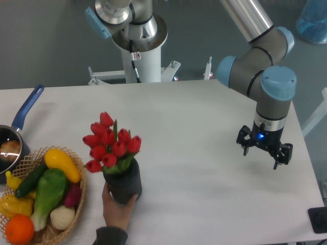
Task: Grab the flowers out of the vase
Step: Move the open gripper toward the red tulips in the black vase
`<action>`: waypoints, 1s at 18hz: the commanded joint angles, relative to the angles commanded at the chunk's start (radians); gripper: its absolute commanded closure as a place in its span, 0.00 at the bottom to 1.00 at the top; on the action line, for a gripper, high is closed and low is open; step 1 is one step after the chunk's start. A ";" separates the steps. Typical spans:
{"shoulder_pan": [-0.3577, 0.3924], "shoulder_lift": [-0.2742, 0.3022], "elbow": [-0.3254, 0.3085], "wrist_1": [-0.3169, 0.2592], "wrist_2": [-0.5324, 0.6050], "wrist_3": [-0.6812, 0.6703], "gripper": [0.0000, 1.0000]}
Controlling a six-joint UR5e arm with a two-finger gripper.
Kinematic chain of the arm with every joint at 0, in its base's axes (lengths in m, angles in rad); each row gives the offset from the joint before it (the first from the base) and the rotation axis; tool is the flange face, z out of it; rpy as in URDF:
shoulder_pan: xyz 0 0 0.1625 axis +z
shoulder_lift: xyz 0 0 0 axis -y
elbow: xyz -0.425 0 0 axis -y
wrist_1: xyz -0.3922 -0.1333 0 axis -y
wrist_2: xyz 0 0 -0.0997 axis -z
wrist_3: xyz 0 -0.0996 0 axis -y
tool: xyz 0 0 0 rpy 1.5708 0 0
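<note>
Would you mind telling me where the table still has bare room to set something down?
The widest bare patch lies between the vase with the flowers and the gripper. The table is also bare along its far edge. The left end is crowded: wicker basket, saucepan, and a hand on the vase.

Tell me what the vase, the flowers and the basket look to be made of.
Vase: dark, matte and ribbed, probably plastic or ceramic; the look leaves it open.
Flowers: uniform red heads with stiff green leaves, likely artificial, though that is not certain.
Basket: woven tan wicker, its weave visible along the rim.
</note>
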 joint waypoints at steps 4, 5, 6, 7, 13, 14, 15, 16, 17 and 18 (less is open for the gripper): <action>0.000 0.002 -0.006 0.000 0.000 0.000 0.00; 0.000 0.003 -0.017 0.000 0.000 0.002 0.00; 0.000 0.003 -0.043 0.008 0.000 0.005 0.00; 0.003 0.006 -0.058 0.012 0.000 0.005 0.00; -0.001 0.070 -0.190 0.012 0.003 0.015 0.00; -0.002 0.086 -0.212 0.014 0.003 0.015 0.00; -0.005 0.101 -0.236 0.012 0.002 0.014 0.00; -0.005 0.121 -0.265 0.014 -0.002 0.014 0.00; -0.009 0.138 -0.288 0.014 -0.006 0.014 0.00; -0.020 0.150 -0.301 0.014 -0.024 0.014 0.00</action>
